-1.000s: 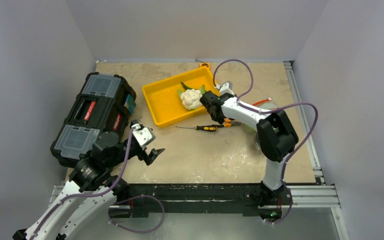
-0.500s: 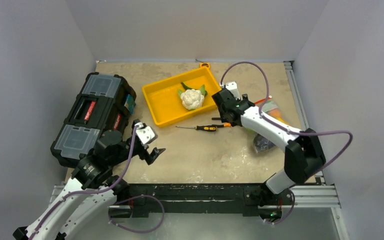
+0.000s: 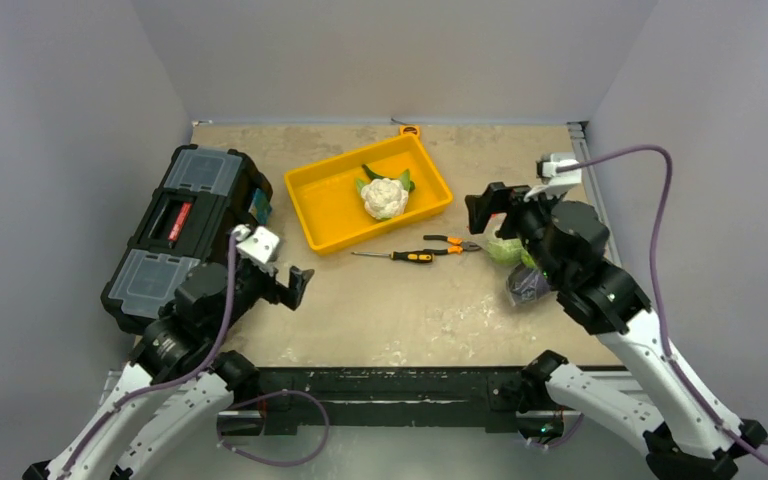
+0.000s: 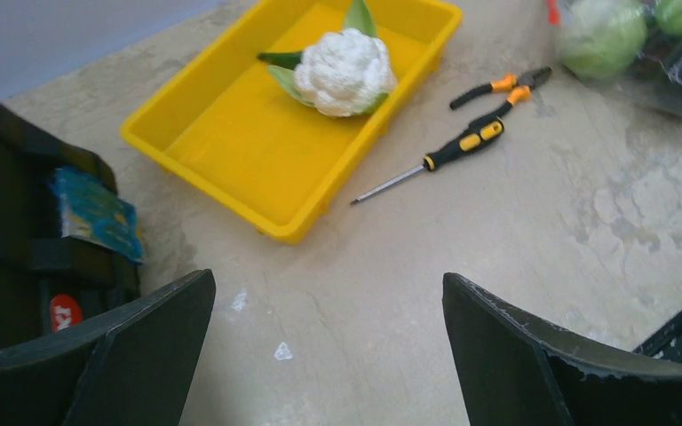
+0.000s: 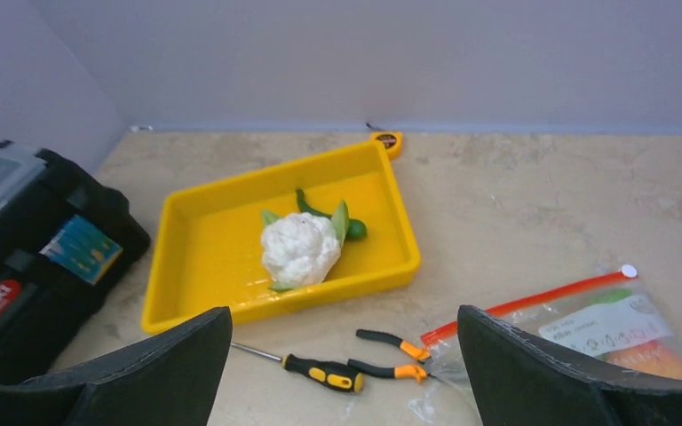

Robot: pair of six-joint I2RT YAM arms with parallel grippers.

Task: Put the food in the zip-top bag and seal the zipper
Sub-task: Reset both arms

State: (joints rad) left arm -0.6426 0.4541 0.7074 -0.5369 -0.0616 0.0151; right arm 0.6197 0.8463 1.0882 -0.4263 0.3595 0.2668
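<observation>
Right wrist view tells it best: the right hand (image 3: 488, 207) hangs above the bench (image 3: 430, 310), fingers spread as wide as they go and nothing between them. The left hand (image 3: 290, 287) is just the same, gaping and empty, moving beside the toolbox (image 3: 185, 235). So we're past loading, I'd say; the cauliflower (image 5: 299, 248) sits in the tray (image 5: 197, 232) ahead of the right hand and a touch to its left. The bag (image 5: 586, 324) lies low to that hand's right, zipper (image 5: 533, 304) along its far edge, with a cabbage (image 4: 599, 35) and something orange-red showing through the plastic. Next call, by my reading: draw both arms back empty to rest, leaving the cauliflower in the tray. Tricky bits: the right finger cuts off the bag's near corner, the arm covers most of it from above, and I can't tell whether the mouth is open. A dark green bit behind the cauliflower could be leaf or lime; too small to say.
</observation>
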